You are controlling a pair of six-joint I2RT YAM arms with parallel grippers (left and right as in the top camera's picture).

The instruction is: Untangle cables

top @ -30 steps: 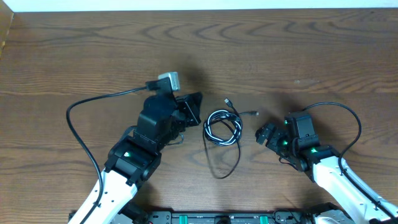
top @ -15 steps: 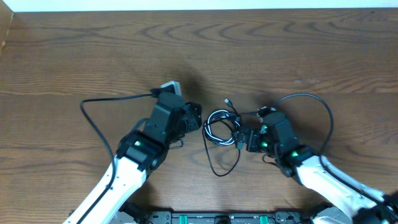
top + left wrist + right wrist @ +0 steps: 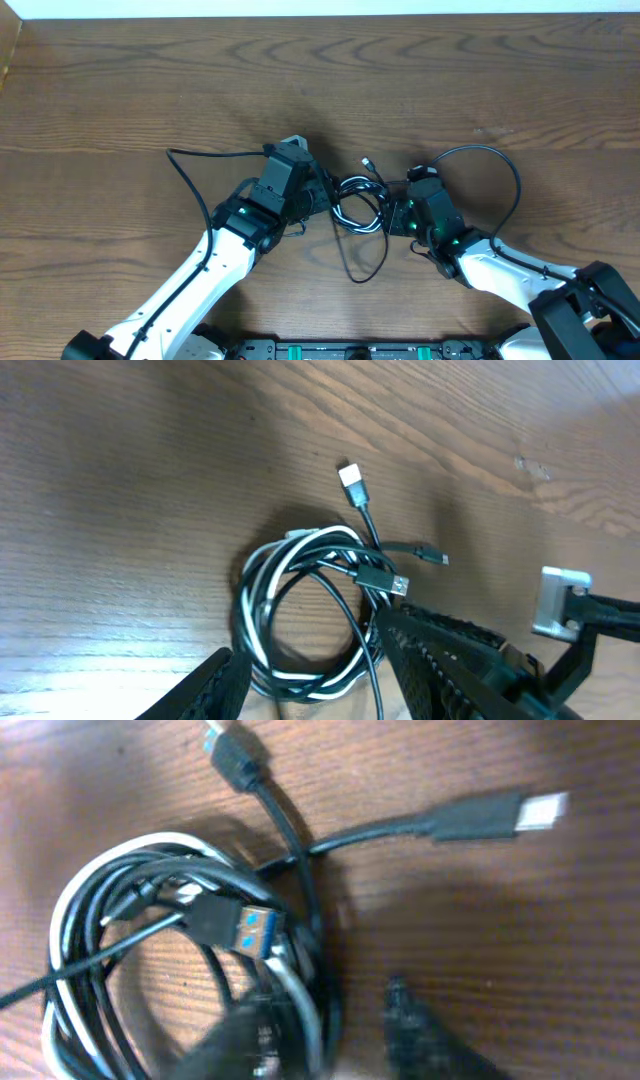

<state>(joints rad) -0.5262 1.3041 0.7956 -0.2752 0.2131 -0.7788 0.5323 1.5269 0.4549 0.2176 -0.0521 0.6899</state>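
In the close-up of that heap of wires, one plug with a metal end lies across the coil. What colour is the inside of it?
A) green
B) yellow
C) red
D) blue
D: in the right wrist view the plug lying over the black and white cables shows a blue insert inside its metal end.

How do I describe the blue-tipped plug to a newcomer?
On the brown wooden table, find the coil of black and white cables near its middle. The black plug lies on its strands. It shows blue in its tip; the other two plugs stick out beyond it.
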